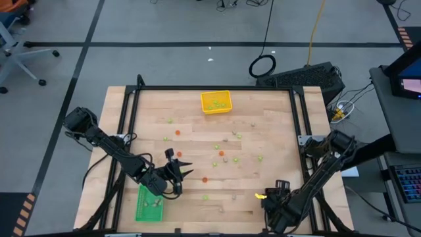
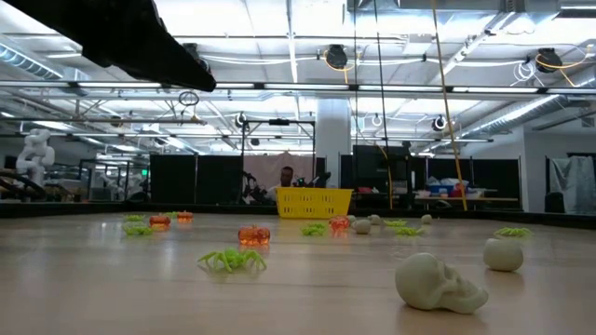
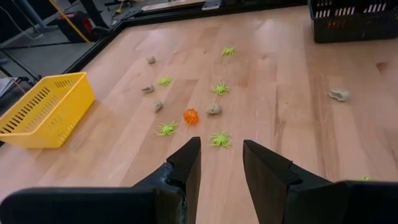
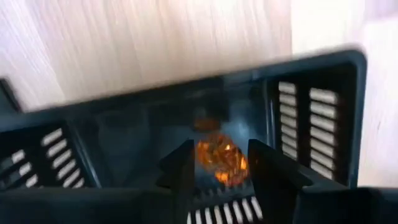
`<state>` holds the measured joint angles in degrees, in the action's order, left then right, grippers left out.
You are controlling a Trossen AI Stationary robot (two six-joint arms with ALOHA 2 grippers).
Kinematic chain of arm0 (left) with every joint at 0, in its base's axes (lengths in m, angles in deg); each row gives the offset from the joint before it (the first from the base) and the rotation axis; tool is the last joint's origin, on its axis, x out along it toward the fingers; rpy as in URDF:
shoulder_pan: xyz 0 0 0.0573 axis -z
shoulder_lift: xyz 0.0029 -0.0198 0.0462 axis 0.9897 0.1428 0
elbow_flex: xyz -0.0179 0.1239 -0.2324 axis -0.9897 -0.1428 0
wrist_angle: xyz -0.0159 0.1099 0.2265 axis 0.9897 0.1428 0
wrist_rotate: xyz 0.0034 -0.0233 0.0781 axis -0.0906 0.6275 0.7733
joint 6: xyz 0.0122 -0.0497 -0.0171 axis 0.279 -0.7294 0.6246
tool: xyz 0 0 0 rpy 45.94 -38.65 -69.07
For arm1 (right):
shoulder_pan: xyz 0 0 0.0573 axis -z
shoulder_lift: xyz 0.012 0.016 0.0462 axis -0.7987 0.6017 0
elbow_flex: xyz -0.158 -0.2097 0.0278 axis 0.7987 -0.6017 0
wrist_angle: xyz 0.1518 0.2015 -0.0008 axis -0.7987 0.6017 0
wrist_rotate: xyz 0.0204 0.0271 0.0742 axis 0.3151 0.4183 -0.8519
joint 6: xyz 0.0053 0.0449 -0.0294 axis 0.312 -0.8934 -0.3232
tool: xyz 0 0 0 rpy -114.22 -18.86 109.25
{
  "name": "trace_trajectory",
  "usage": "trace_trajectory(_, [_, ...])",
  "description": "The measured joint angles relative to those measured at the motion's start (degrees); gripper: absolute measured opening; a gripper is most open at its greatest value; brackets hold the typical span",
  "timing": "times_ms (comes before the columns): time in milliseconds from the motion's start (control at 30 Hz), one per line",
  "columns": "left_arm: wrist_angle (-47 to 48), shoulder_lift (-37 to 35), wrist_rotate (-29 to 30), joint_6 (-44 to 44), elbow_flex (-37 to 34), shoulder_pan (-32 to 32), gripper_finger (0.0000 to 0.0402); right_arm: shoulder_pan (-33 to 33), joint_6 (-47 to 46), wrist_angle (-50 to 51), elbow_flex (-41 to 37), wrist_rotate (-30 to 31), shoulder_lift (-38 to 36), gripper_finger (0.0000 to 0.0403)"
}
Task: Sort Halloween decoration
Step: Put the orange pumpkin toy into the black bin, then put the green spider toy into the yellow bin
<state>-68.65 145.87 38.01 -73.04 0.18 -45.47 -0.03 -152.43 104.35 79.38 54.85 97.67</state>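
Tiny Halloween decorations lie scattered on the wooden table: green spiders (image 3: 219, 139), orange pumpkins (image 3: 191, 116) and beige skulls (image 2: 438, 282). My left gripper (image 3: 221, 146) hangs open above the table near its left front, beside the green tray (image 1: 141, 212), with nothing between its fingers. My right gripper (image 4: 217, 152) points down into the black tray (image 4: 298, 93) at the front right. Its fingers stand apart, and an orange pumpkin (image 4: 219, 163) shows blurred between them over the tray's floor. My right gripper has the orange pumpkin between its fingertips, seen from above inside the black tray. Whether the fingers touch it I cannot tell.
A yellow tray (image 1: 216, 110) holding green pieces stands at the far edge's middle. The green tray holds a few beige pieces. A black frame (image 1: 131, 118) rims the table. Loose pieces cover the table's middle (image 1: 217, 147).
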Motion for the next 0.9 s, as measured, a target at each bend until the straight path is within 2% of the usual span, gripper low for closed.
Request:
trace_trajectory(267, [0.8,0.0,-4.2,0.0,2.2,-1.5,0.0118,-2.4,-6.0,1.7,0.0,-0.1,-5.5,0.0144])
trace_trajectory(367, [3.7,0.0,-6.0,-0.1,3.6,-2.6,0.0118,-4.2,-9.0,1.5,0.0,3.1,-7.9,0.0138])
trace_trajectory(500, [12.0,0.0,-6.8,-3.7,6.3,-4.4,0.0118,-6.8,-10.9,0.1,0.0,17.7,-9.5,0.0133])
trace_trajectory(633, [25.6,0.0,-9.2,-11.1,10.2,-6.3,0.0118,-8.0,-8.9,-3.4,0.0,32.5,-9.1,0.0132])
trace_trajectory(700, [32.4,0.0,-13.1,-14.6,11.9,-7.8,0.0118,-8.0,-6.1,-5.0,0.0,39.5,-8.7,0.0132])
trace_trajectory(800, [38.4,0.0,-20.5,-15.2,13.3,-10.2,0.0118,-7.6,0.1,-7.6,0.0,51.5,-7.4,0.0132])
trace_trajectory(900, [42.8,0.0,-23.1,-15.1,14.2,-13.1,0.0118,-6.2,8.6,-11.4,0.0,62.1,-5.6,0.0132])
